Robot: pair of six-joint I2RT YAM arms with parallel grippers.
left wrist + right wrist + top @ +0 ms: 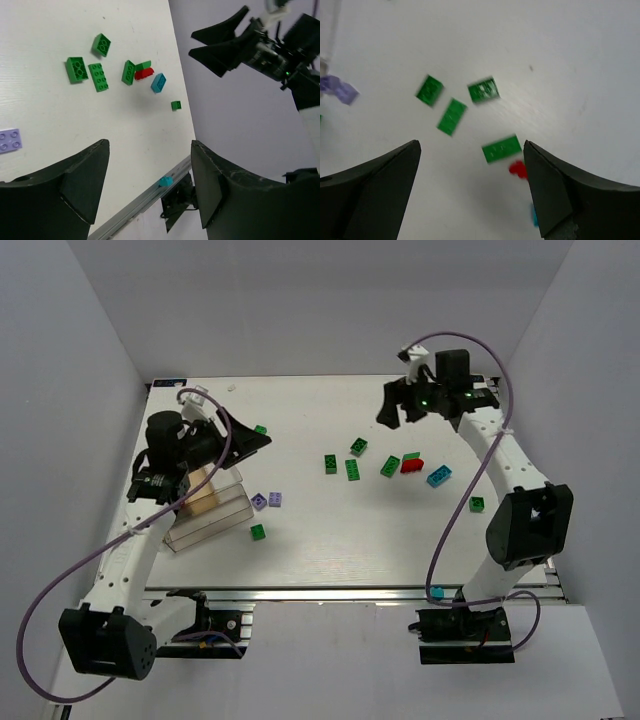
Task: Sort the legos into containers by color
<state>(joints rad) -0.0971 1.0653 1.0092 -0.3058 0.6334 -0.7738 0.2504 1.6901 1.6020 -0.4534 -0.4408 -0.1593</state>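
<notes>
Now | left gripper (149, 150) agape, empty | right gripper (470, 150) agape, empty | studded green legos (98, 77) | clear box (230, 508)

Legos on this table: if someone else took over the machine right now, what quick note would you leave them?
Left end effector: open, empty, near the clear box.
Right end effector: open, empty, raised near the green bricks mid-table.
Red brick and teal brick lie beside them; two purple bricks by the box.
One teal piece sits on the front rail.
No brick seen in the box; all sorting remains.
</notes>
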